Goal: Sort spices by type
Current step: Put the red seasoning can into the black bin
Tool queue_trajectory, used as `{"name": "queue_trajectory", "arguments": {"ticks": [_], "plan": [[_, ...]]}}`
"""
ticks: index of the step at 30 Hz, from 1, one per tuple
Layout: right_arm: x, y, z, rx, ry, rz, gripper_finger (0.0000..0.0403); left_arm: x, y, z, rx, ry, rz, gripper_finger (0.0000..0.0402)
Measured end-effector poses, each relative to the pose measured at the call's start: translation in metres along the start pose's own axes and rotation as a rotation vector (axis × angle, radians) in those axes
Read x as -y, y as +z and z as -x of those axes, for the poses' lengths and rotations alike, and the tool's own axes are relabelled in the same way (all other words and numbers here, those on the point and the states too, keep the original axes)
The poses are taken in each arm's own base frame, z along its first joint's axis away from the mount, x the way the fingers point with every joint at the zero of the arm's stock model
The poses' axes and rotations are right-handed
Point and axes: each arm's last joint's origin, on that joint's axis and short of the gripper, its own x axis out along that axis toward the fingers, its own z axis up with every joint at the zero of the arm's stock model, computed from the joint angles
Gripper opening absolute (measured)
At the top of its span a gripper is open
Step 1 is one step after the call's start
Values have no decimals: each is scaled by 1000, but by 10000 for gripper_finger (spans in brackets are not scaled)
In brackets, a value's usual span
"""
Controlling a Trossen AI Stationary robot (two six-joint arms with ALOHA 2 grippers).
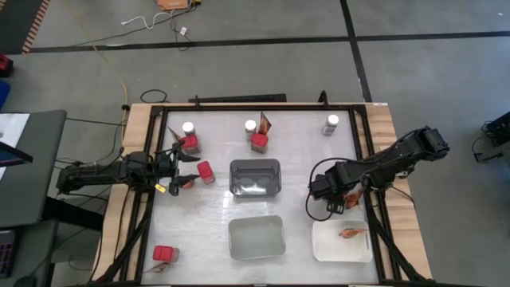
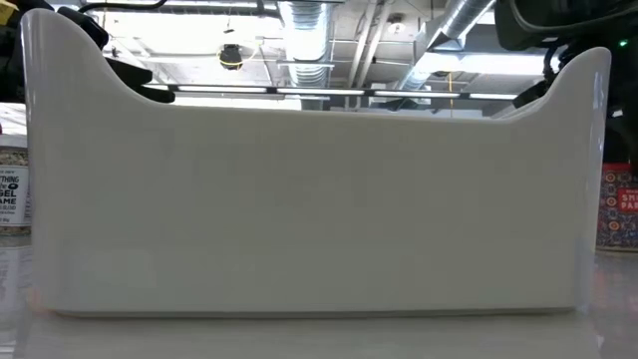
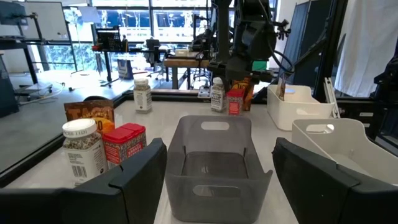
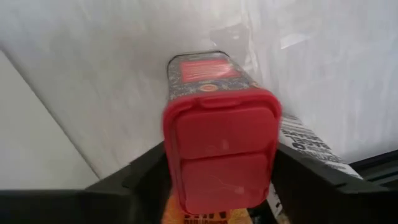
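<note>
Jaws of the right gripper [image 4: 217, 186] sit against both sides of a red box [image 4: 219, 146], on the table just above the white tray [image 1: 323, 247]. The left gripper [image 1: 190, 168] gapes wide near another red box [image 1: 205, 172].

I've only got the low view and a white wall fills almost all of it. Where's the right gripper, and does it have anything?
Observer: The right gripper is at the table's right side, just beyond the white tray, shut on a red box.
Operator: Anything in that tray yet?
Observer: One packet, standing upright.
Operator: And the left arm?
Observer: The left gripper is open at the left side, pointing at the grey tray in the middle.
</note>
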Motion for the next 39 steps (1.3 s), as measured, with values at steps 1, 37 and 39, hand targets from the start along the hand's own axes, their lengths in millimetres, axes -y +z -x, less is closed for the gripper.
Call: {"name": "queue_trajectory", "arguments": {"ticks": [1, 37, 39], "plan": [[0, 0, 0, 0, 0, 0, 239, 0, 0, 0, 0, 0, 0, 282], [61, 109, 173, 723, 45, 14, 234, 0, 0, 0, -1, 0, 0, 282], [58, 127, 173, 698, 30, 62, 234, 0, 0, 0, -1, 0, 0, 282]]}}
